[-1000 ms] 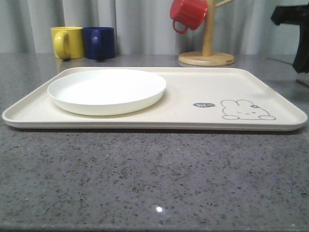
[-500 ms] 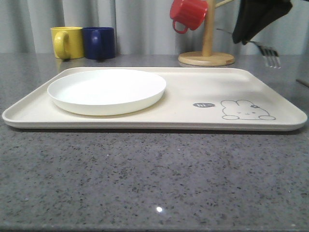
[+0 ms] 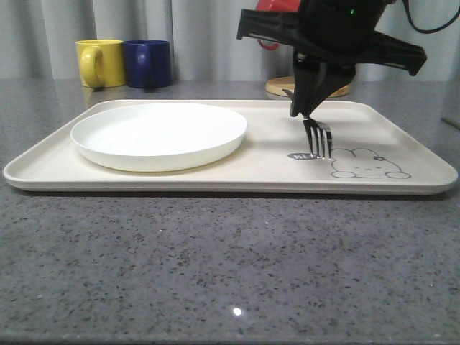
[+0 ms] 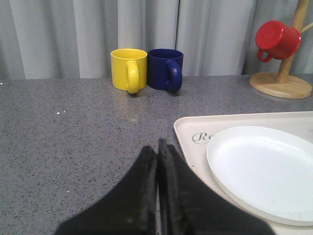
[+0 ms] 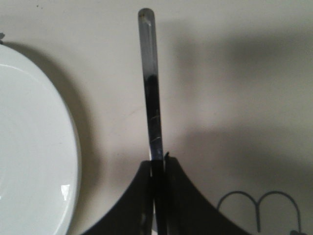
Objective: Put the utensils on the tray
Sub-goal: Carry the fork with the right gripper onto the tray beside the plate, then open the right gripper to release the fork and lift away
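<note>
While the right tool pinches the fork above the tray, centre-right, tines down, early release risks bouncing; left tool closed, empty.

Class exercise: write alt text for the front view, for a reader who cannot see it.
The right gripper holds a fork tines-down over a cream tray, just above a rabbit drawing. A white plate sits on the tray's left part; yellow and blue mugs stand behind on the grey counter.
</note>
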Tool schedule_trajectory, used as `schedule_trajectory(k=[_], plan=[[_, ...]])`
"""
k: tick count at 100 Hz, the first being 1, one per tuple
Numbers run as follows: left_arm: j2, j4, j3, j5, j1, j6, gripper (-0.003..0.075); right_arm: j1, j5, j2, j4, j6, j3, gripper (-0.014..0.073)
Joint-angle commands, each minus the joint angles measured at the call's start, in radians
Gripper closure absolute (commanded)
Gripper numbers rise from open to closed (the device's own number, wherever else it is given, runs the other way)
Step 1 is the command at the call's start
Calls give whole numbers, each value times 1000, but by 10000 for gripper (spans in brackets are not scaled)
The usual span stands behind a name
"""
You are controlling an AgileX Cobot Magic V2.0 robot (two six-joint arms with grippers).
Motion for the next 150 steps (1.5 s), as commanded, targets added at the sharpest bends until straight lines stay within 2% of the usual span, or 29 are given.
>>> schedule_trajectory(k=[1,23,72,81,98,110,117,150], plan=[[1,-3,-29,-77,0,-8,738,5,-72,-30,-26,16,-36,622],[1,-3,-29,-77,0,-8,738,7,-113,-21,-26,41,-36,622],[1,-3,-29,-77,0,-8,738,7,-107,41,-2,42,-36,607],[1,-3,-29,-77,0,-8,738,7,-107,41,-1,42,-36,546],[1,-3,-29,-77,0,-8,738,7,-106,41,-1,42,-36,333],[1,-3,-29,-77,0,-8,738,7,-107,41,-1,42,-36,229],[1,-3,-29,-77,0,-8,738,7,-108,41,-1,42,-36,207],[1,-3,-29,-77,0,-8,738,7,-78,-39,-3,9,-59,209]])
